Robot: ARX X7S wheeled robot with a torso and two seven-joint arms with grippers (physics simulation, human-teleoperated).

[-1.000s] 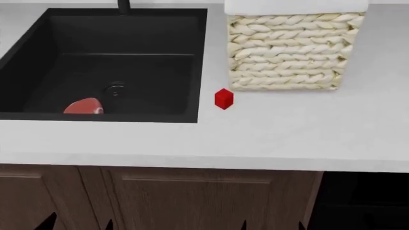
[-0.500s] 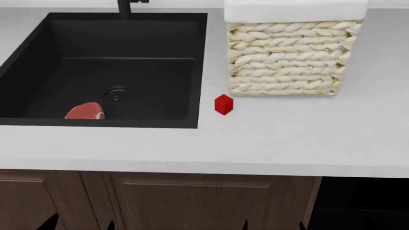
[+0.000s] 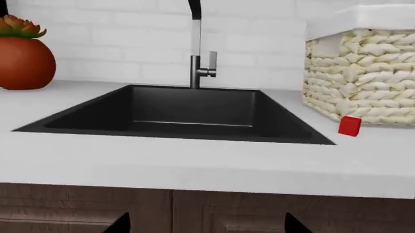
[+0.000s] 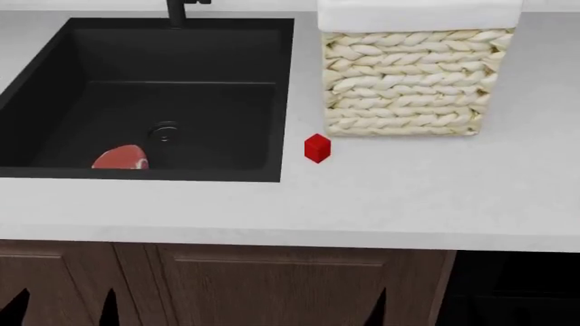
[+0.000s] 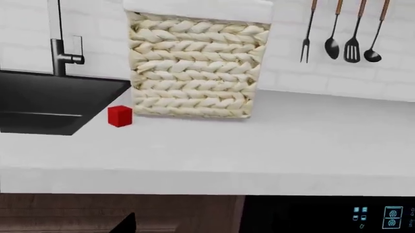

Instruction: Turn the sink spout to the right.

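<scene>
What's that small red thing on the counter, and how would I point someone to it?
Start at the big black sink set into the white counter. Just off its right front corner, in front of the tall woven basket, sits a small red cube. It is the only bright, hard-edged thing on the open countertop.

We face a black sink [image 3: 188,114] with the sink spout [image 3: 195,46] rising behind it, a woven basket [image 3: 363,77] and red cube [image 3: 350,125] at its right.

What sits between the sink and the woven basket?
A small red cube stands on the counter between the sink and the basket, clearest in the head view.
</scene>
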